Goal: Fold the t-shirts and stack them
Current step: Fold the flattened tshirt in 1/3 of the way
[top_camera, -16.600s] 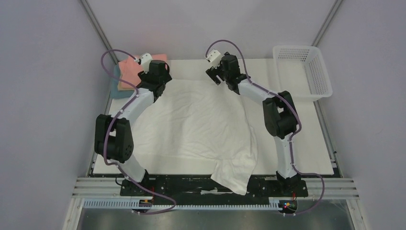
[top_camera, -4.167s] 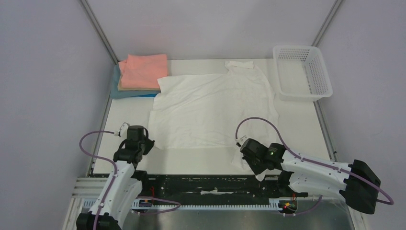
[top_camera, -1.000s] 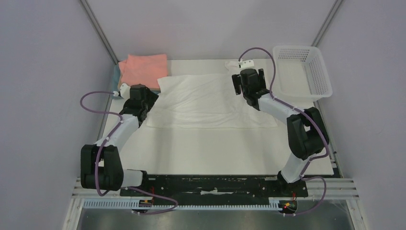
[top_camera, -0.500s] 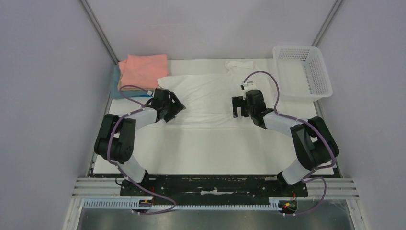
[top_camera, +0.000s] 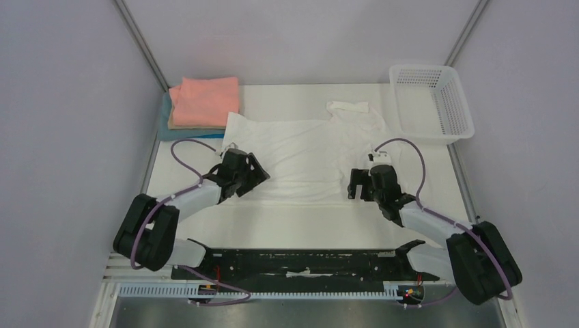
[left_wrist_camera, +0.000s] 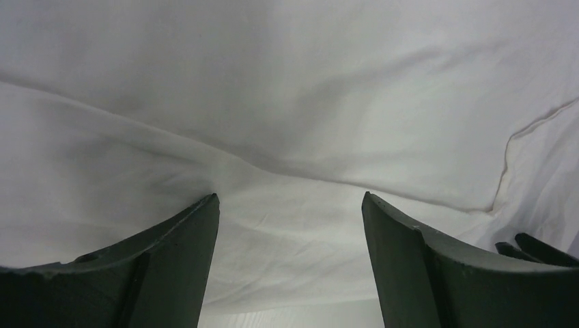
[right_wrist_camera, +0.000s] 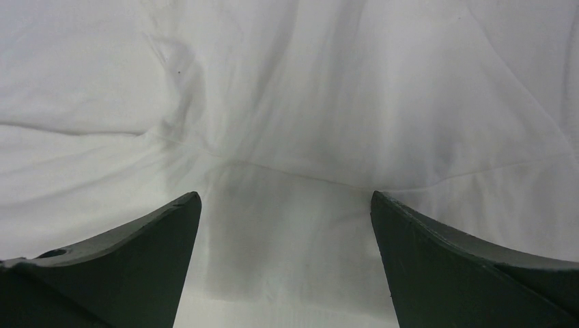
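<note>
Top view: the white t-shirt (top_camera: pixel 300 150) lies doubled over on the middle of the worktop (top_camera: pixel 307 222), its near edge a straight fold and its collar end (top_camera: pixel 348 107) toward the right. The left pincer (top_camera: pixel 255 173) is low over the shirt's near-left corner; the right pincer (top_camera: pixel 354 185) is low over the near edge, toward the right.

Left wrist view: the left pincer's two dark fingers (left_wrist_camera: pixel 171 263) stand wide apart, with nothing clamped between them. White cloth fills the gap and the field beyond, and a soft crease runs up to the tip of the finger on the left of the picture. Whether the tips press on the cloth cannot be told.

Right wrist view: the right pincer's fingers (right_wrist_camera: pixel 136 263) are likewise spread wide and hold nothing. Smooth cloth and their shadow lie between them, and contact cannot be judged.

Far-left corner: a folded salmon-pink t-shirt (top_camera: pixel 205 100) tops a stack with a tan t-shirt (top_camera: pixel 194 126) and a blue t-shirt (top_camera: pixel 166 117) beneath, just beside the white shirt's hem. A white lattice basket (top_camera: pixel 447 102) stands at the far-right corner.
</note>
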Robot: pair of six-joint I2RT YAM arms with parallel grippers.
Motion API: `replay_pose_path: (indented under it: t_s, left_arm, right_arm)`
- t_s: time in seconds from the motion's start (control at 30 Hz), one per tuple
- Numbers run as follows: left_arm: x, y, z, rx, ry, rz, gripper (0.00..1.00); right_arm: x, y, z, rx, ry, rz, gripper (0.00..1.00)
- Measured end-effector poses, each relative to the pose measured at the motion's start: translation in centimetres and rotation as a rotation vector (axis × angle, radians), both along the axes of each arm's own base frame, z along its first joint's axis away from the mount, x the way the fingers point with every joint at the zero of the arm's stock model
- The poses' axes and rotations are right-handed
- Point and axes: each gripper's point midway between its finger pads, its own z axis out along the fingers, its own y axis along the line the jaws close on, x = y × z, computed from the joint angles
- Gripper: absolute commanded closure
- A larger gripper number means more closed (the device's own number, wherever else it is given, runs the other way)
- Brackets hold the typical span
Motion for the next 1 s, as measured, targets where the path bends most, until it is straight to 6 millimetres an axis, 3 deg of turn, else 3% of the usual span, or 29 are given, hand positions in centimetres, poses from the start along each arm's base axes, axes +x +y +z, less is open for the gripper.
replay_pose_path:
  t_s: [0.2,0.3,0.5,0.7,1.0]
  left_arm:
    - [-6.3,1.0,0.0,0.045,0.046,-0.005,0.16]
    - [-7.9,2.0,-0.3,0.055,0.057,0.012,0.16]
    - [-8.7,2.3,-0.4,0.019,0.015,0.032,0.16]
    - [-9.3,2.2,-0.2,-0.011,-0.005,0.041,0.15]
    - [-12.1,2.3,-0.1,-0.029,0.053,0.001,0.15]
  right_arm:
    - [-3.7,-0.9,0.1,0.065,-0.013,-0.022,0.02]
    - [-4.8,-0.8,0.3,0.12,-0.028,-0.03,0.02]
    - [-6.6,-0.5,0.6,0.232,-0.062,-0.059,0.02]
    - [-7.6,-1.1,0.6,0.235,-0.043,-0.091,0.02]
    - [-8.7,-1.8,0.8,0.245,-0.018,-0.138,0.02]
